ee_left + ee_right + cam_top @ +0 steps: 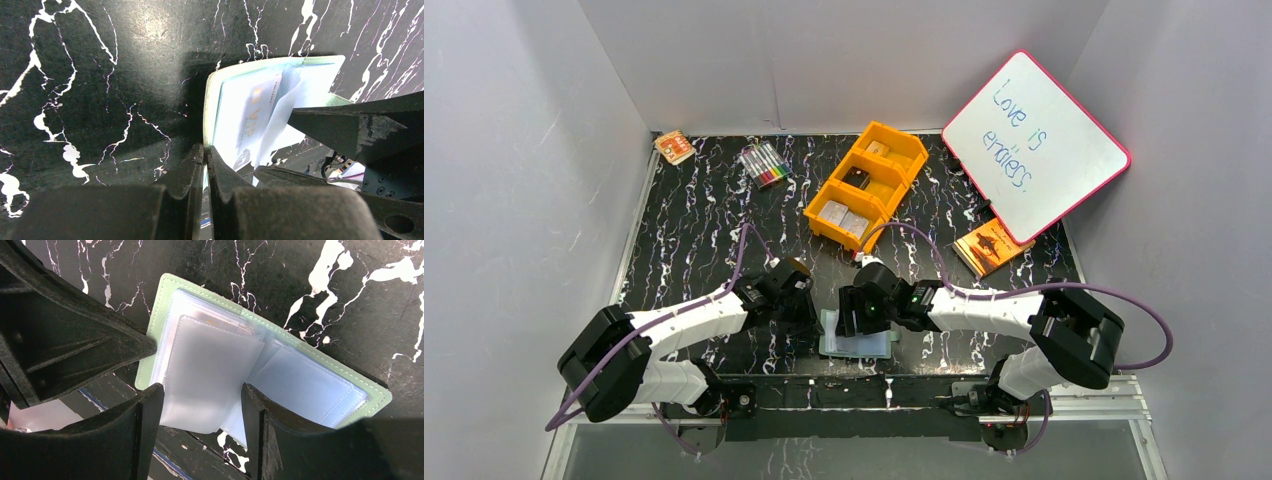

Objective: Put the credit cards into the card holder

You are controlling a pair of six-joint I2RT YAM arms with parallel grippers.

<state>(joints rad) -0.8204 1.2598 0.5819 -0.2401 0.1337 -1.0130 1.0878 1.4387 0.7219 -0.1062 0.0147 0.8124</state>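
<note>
The card holder (859,345) lies open at the near edge of the table (694,230) — the left gripper (205,148) clenched on its green cover edge, the right gripper (201,390) spread wide astride a clear pocket leaf (210,365).

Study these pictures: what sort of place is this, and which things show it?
Probably a robot test booth: plain grey walls box in a marbled tabletop, a left arm and right arm are bolted at its near edge, and props like an orange tray and whiteboard sit out.

I see card holder (864,346) at worktop's (694,230) near edge, left hand (206,165) beside it, right hand (202,405) over it, tray (829,232) behind.
</note>
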